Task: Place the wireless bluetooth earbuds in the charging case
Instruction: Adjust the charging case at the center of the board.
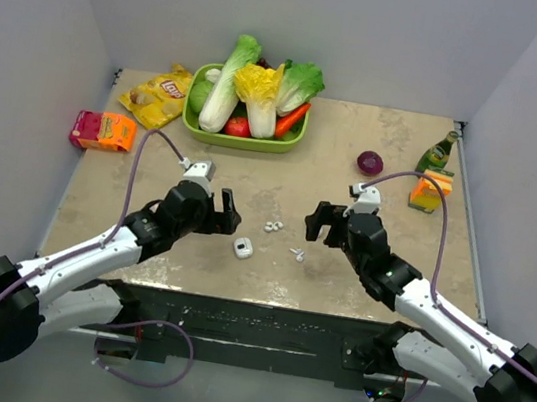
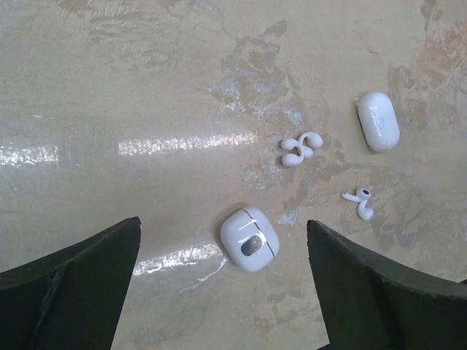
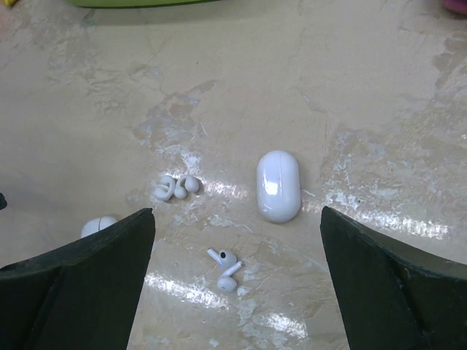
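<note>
The charging case (image 2: 250, 239), white and pebble-like with a dark oval on its face, lies closed on the table; it also shows in the top view (image 1: 243, 249). Two tiny stemmed earbuds (image 3: 226, 268) lie touching each other to its right, and show in the left wrist view (image 2: 359, 203) and the top view (image 1: 297, 254). My left gripper (image 2: 223, 222) is open and empty, hovering with the case between its jaws' line; in the top view it (image 1: 230, 210) sits left of the case. My right gripper (image 3: 238, 211) is open and empty above the earbuds, right of them in the top view (image 1: 316, 221).
A white pill-shaped case (image 3: 278, 186) and a pair of curled clip-type earbuds (image 3: 177, 187) lie close by. At the back are a green tray of vegetables (image 1: 242, 139), a chips bag (image 1: 158, 96), a red-orange box (image 1: 103, 130), a red onion (image 1: 369, 163) and a bottle (image 1: 439, 152).
</note>
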`<state>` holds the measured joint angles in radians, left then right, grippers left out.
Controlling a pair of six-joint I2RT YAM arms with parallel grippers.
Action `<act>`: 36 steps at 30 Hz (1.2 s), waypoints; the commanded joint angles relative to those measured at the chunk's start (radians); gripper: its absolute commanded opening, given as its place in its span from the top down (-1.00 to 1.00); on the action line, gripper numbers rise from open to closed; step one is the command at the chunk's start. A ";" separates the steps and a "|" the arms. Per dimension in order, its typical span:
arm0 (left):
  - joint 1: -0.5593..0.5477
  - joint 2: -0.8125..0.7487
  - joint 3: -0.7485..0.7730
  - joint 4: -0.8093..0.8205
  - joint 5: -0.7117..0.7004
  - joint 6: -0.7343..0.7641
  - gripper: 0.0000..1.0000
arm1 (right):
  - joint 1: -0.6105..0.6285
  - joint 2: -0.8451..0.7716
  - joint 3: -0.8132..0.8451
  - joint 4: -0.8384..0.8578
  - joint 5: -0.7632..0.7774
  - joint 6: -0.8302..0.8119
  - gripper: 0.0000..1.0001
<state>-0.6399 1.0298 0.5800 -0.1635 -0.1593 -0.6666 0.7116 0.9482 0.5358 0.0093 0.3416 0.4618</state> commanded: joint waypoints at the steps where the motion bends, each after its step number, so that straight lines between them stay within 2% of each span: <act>1: -0.018 -0.046 -0.028 0.044 0.026 0.035 -1.00 | 0.000 -0.029 -0.010 0.004 -0.052 -0.009 -0.96; 5: -0.137 -0.077 -0.042 0.042 -0.101 0.058 -0.99 | 0.000 -0.031 -0.014 0.012 -0.078 -0.021 -0.96; 7: -0.185 -0.074 -0.043 0.007 -0.208 0.030 -0.93 | 0.000 -0.032 -0.020 0.029 -0.110 -0.026 -0.96; 9: -0.237 -0.070 -0.052 -0.024 -0.265 -0.010 -0.74 | 0.000 -0.032 -0.030 0.041 -0.124 -0.029 -0.96; 10: -0.253 -0.068 -0.057 -0.031 -0.275 -0.025 -0.48 | 0.002 -0.032 -0.033 0.049 -0.125 -0.029 -0.96; 12: -0.259 -0.074 -0.081 -0.056 -0.301 -0.077 -0.17 | 0.002 -0.032 -0.036 0.050 -0.128 -0.028 -0.95; 13: -0.264 -0.080 -0.091 -0.067 -0.310 -0.099 0.33 | 0.002 -0.029 -0.034 0.050 -0.130 -0.028 -0.94; 15: -0.265 -0.109 -0.129 -0.083 -0.322 -0.152 0.92 | 0.002 -0.029 -0.034 0.049 -0.130 -0.026 -0.94; 16: -0.264 -0.122 -0.143 -0.088 -0.324 -0.171 1.00 | 0.000 -0.031 -0.034 0.047 -0.128 -0.026 -0.94; 19: -0.264 -0.134 -0.204 -0.041 -0.287 -0.182 1.00 | 0.000 -0.032 -0.034 0.047 -0.127 -0.025 -0.93; 24: -0.267 -0.057 -0.252 0.050 -0.227 -0.183 1.00 | 0.000 -0.037 -0.033 0.043 -0.136 -0.017 -0.93; 36: -0.280 0.058 -0.256 0.199 -0.190 -0.156 1.00 | 0.000 -0.048 -0.045 0.038 -0.141 -0.002 -0.91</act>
<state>-0.9123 1.0508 0.3161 -0.0769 -0.3611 -0.8272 0.7116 0.9165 0.4988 0.0227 0.2138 0.4496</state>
